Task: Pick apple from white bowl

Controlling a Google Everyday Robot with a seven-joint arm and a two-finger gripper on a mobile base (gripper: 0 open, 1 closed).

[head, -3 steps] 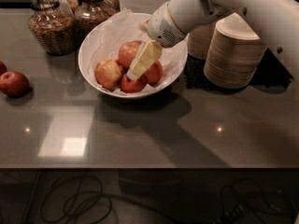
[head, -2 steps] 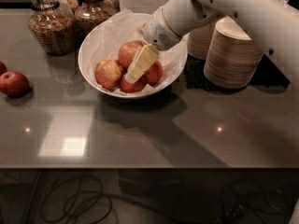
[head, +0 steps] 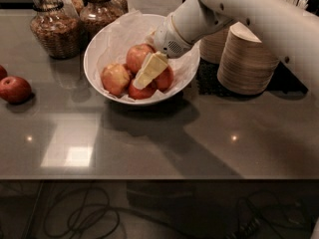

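The white bowl [head: 95, 48], wide and lined with crinkled white paper, stands on the grey table at the back centre. Several red-yellow apples lie in it: one at the left [head: 115, 78], one at the back [head: 137, 56], one at the front [head: 139, 91] and one at the right [head: 166, 78]. My gripper [head: 148, 72] reaches down into the bowl from the upper right. Its pale tip lies among the apples, over the gap between the back, front and right ones. The white arm [head: 234, 9] hides the bowl's far right rim.
A loose red apple [head: 15, 89] lies on the table at the far left, with another [head: 1, 72] at the edge of the view. Two glass jars [head: 52, 26] [head: 102, 6] stand behind the bowl. Stacks of beige disposable bowls [head: 246, 59] stand to its right.
The arm has shifted slightly left. The gripper's tip stays among the apples in the bowl at almost the same place. The apples have not moved.
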